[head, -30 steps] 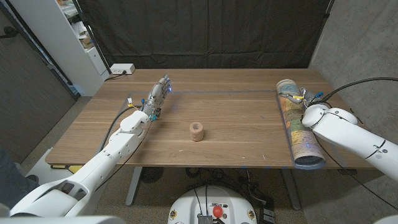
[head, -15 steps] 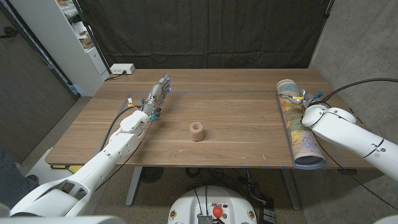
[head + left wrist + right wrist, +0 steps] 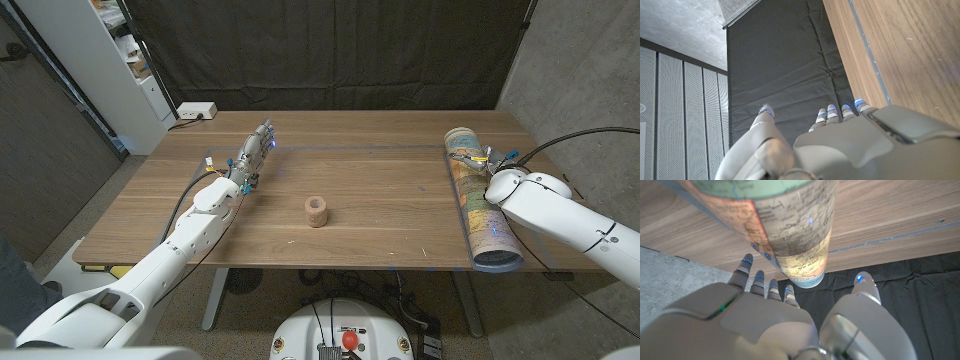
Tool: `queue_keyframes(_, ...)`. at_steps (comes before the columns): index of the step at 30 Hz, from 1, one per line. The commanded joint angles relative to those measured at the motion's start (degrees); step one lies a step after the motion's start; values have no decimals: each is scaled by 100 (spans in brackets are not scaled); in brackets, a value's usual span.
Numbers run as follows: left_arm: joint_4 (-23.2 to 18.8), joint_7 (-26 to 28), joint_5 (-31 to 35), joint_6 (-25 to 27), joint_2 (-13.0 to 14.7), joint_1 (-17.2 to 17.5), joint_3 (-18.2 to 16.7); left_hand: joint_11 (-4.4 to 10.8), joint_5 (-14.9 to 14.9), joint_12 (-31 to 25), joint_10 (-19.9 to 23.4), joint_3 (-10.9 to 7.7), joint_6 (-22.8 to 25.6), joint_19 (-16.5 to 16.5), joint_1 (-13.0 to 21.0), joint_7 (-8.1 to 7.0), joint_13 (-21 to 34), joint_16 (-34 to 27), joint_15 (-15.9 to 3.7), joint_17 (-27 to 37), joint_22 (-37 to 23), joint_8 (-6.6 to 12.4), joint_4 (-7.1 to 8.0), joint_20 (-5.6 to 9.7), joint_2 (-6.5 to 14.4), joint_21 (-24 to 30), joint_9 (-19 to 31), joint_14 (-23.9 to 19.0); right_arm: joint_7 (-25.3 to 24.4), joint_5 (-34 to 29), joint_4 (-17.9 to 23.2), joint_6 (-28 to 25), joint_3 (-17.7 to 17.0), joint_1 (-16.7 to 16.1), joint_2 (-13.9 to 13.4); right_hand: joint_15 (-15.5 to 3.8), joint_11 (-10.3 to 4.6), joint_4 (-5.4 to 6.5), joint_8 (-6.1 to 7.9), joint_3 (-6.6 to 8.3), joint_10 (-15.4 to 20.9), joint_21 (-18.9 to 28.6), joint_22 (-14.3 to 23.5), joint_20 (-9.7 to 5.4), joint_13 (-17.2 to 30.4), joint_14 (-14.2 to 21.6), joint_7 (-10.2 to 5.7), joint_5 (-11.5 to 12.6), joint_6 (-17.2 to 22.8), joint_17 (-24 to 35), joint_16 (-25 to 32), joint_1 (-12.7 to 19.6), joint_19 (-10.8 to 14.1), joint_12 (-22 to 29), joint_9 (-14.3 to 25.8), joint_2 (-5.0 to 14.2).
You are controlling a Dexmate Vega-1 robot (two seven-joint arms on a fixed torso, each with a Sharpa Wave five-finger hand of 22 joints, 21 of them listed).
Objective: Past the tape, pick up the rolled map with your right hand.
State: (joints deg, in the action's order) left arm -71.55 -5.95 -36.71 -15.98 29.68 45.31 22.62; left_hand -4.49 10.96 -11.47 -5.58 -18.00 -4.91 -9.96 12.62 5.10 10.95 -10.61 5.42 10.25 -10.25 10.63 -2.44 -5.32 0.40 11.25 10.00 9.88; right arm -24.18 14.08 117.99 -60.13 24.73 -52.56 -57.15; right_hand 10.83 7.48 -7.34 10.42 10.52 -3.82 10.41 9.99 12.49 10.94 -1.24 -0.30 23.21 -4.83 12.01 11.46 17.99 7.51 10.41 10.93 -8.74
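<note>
The rolled map (image 3: 478, 200) lies lengthwise along the right end of the wooden table (image 3: 380, 220), one open end at the near edge and the other toward the black curtain (image 3: 330, 50) behind. The right hand (image 3: 484, 160) sits over the map's far portion, just short of the strip of blue tape (image 3: 360, 147) that crosses the tabletop. In the right wrist view the map (image 3: 790, 225) runs out beyond the right hand (image 3: 785, 325), whose fingers (image 3: 756, 280) are spread to one side of the roll and the thumb to the other; I cannot tell whether they are pressing it. Well away from the map, toward the table's left side, the left hand (image 3: 255, 152) stands stretched out with fingers straight and apart, holding nothing. Between that hand and the map, near the middle of the table, stands a small wooden ring (image 3: 316, 211).
</note>
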Motion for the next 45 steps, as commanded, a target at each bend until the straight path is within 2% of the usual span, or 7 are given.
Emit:
queue_keyframes(1,-1,28,18,15,12,6,2,-15,-24,-56,-19,-15,35,-228,-7,12,7,-30,14,32,-27,28,-37,-32,49,21,30,30,25,33,-102,57,36,33,12,17,14,-10,21,-17,-39,38,15,-7,-2,-51,-4,26,-73,-5,23,20,-18,45,16,-30)
queue_keyframes(28,55,33,34,61,-17,-20,40,-6,-24,-58,-15,-8,43,-238,-16,12,8,-29,18,33,-28,27,-51,-40,56,20,31,28,47,63,-355,135,133,124,102,25,11,-16,26,-65,-87,50,16,-7,-4,-69,8,71,-161,-6,29,57,-13,44,16,-16)
queue_keyframes(45,-79,97,24,65,36,99,8,-3,-24,-63,-1,0,73,-221,-26,6,9,-32,19,33,-28,33,-72,-54,64,29,32,15,117,80,-437,138,230,195,129,27,18,-16,39,-87,-77,59,18,-8,-4,-51,11,93,-169,-7,44,76,2,56,16,-2)
